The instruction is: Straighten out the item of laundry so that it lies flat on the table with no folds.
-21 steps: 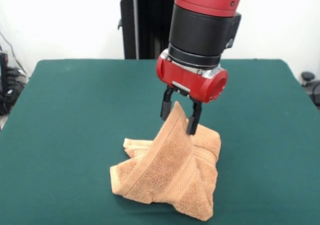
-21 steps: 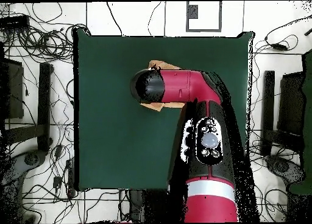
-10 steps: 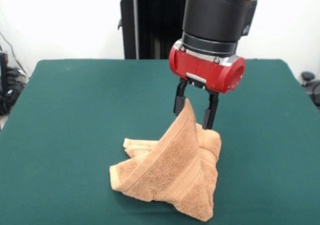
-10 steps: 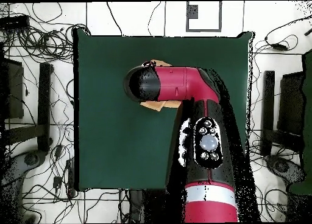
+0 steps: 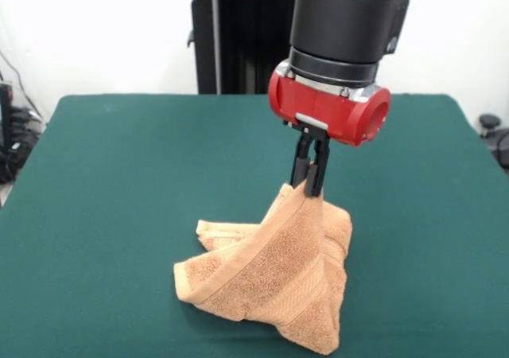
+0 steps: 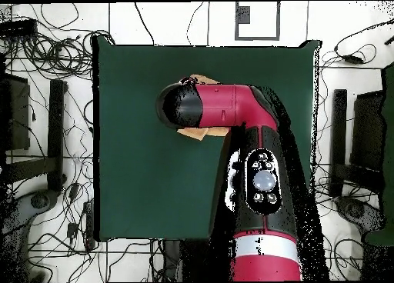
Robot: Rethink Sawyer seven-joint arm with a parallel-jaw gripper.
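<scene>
The item of laundry (image 5: 270,274), an orange-tan terry towel, sits crumpled on the green table (image 5: 111,183) near its front edge, pulled up into a tent-like peak. My gripper (image 5: 310,189) is shut on the tip of that peak, holding one raised part of the towel while the rest lies folded on the felt. From overhead, the red arm covers most of the towel; only small tan bits (image 6: 202,133) show beside the arm's black end, and the gripper itself is hidden there.
The arm's thick red and black body (image 6: 258,180) spans the table from the robot side. Cables and stands (image 6: 46,141) surround the table on the floor. A dark pedestal (image 5: 231,40) stands behind the table.
The gripper's fingers stood open around the towel's peak earlier; now they have shut on it. The arm shifted slightly right before that, then held its place.
</scene>
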